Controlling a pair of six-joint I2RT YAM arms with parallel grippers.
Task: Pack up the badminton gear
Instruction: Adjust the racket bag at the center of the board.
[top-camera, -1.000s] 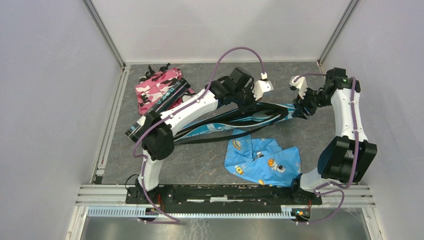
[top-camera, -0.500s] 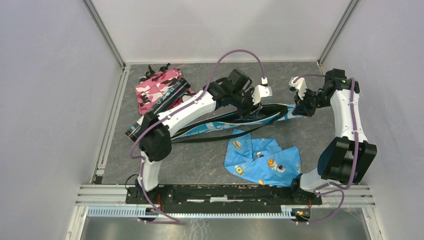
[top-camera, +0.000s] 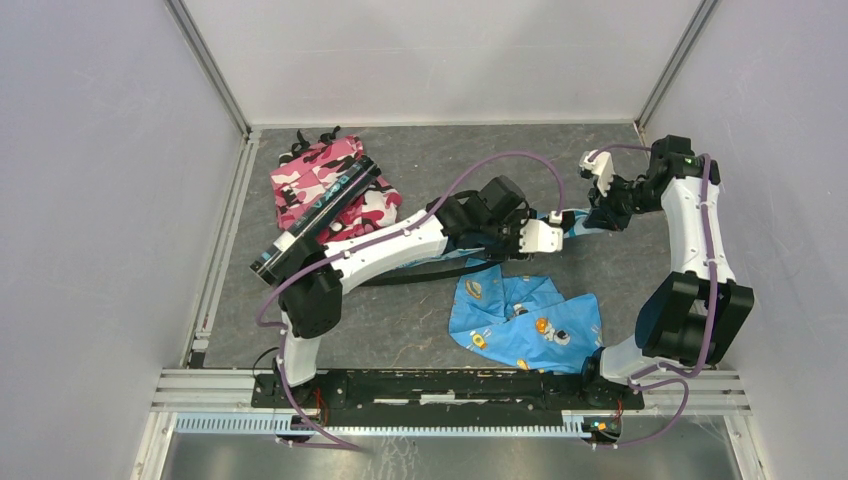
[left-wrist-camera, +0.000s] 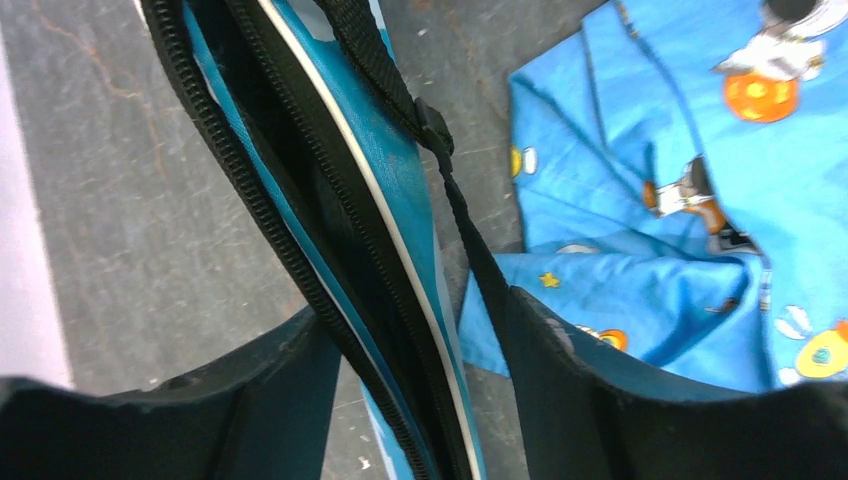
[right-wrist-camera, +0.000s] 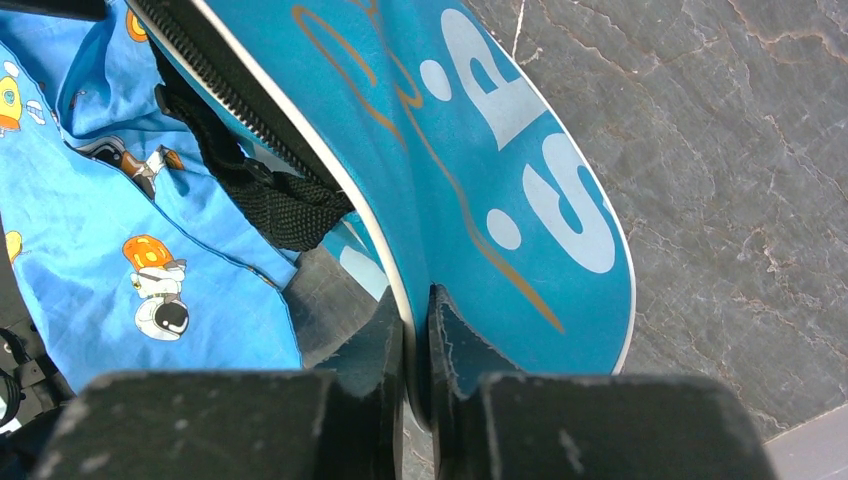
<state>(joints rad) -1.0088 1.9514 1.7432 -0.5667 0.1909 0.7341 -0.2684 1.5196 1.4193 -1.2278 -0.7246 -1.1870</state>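
Grey marbled tabletop (top-camera: 400, 330), pale walls (top-camera: 440, 60)

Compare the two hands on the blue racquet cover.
The left hand is open, astride the cover's zipper edge; the right hand is shut, pinching the cover's rounded end. The left hand sits beside the cartoon cloth; the right hand is farther back and to the right. Both are at the same cover.

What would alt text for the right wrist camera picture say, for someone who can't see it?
The right gripper pinches the white-piped edge of a blue racquet cover with white lettering. To the left are its black strap and a blue cartoon-print cloth; the grey table shows at right.
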